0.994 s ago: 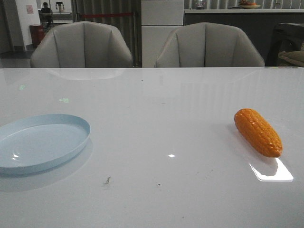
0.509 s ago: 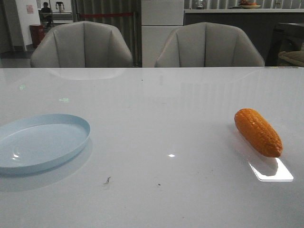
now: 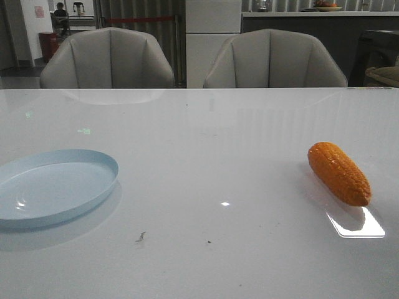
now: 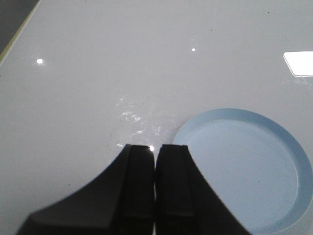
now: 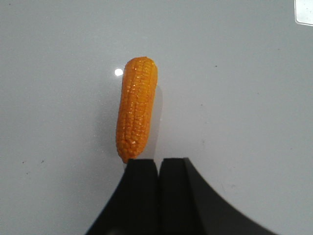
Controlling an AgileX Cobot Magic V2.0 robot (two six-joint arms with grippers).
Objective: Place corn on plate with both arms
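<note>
Nothing is seen moved since earlier: corn [image 3: 338, 173] and plate [image 3: 93, 157] lie well apart on the table [image 3: 212, 149], both arms' fingers [image 4: 139, 186] [image 5: 144, 196] pressed together, empty.

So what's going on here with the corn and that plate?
Nothing is being handled yet. The glossy orange plastic corn cob lies on the white table toward the robot's right, and the round pale blue plate sits empty toward its left. The right hand is shut just short of the cob's near end; the left hand is shut beside the plate's rim.
</note>
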